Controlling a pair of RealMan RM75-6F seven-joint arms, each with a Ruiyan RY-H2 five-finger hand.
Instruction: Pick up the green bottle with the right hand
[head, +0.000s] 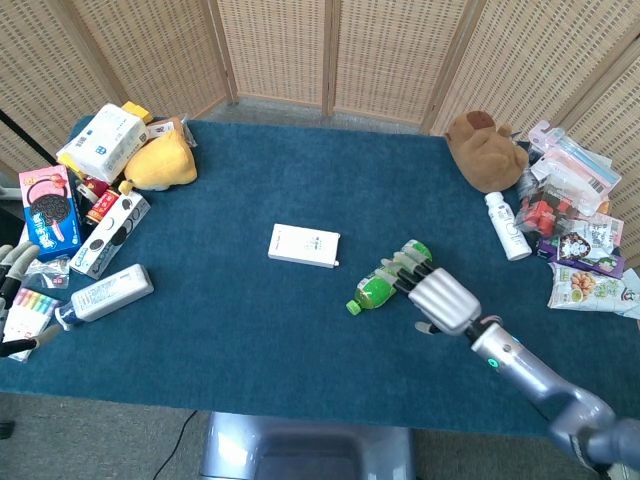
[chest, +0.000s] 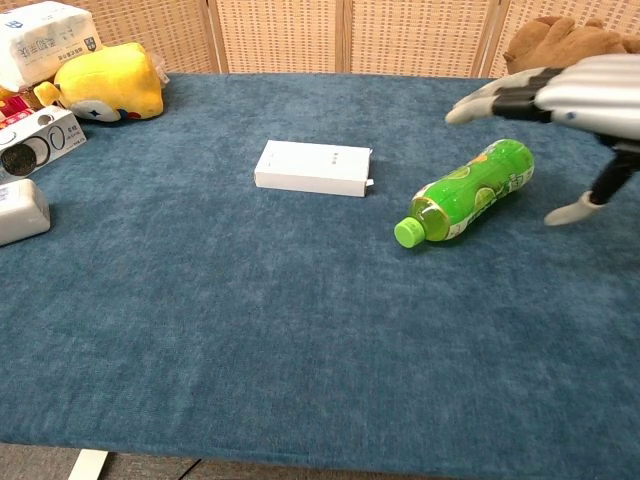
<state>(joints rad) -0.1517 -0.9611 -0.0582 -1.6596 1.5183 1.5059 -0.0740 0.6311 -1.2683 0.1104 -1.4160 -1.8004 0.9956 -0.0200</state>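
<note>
The green bottle (head: 374, 291) lies on its side on the blue table cloth (head: 240, 320), cap toward the near left. My right hand (head: 440, 296) hovers over the bottle's far end, palm down, fingers stretched out and apart, holding nothing. In the chest view the bottle (chest: 470, 190) lies bare, with the right hand (chest: 585, 95) a little above it and its thumb hanging down just right of the bottle. My left hand (head: 12, 262) shows at the far left table edge, fingers apart and empty.
A flat white box (head: 304, 245) lies left of the bottle. A brown plush (head: 483, 148), a white bottle (head: 507, 226) and snack packs (head: 580, 250) crowd the right side. A yellow plush (head: 160, 162) and several boxes fill the left edge.
</note>
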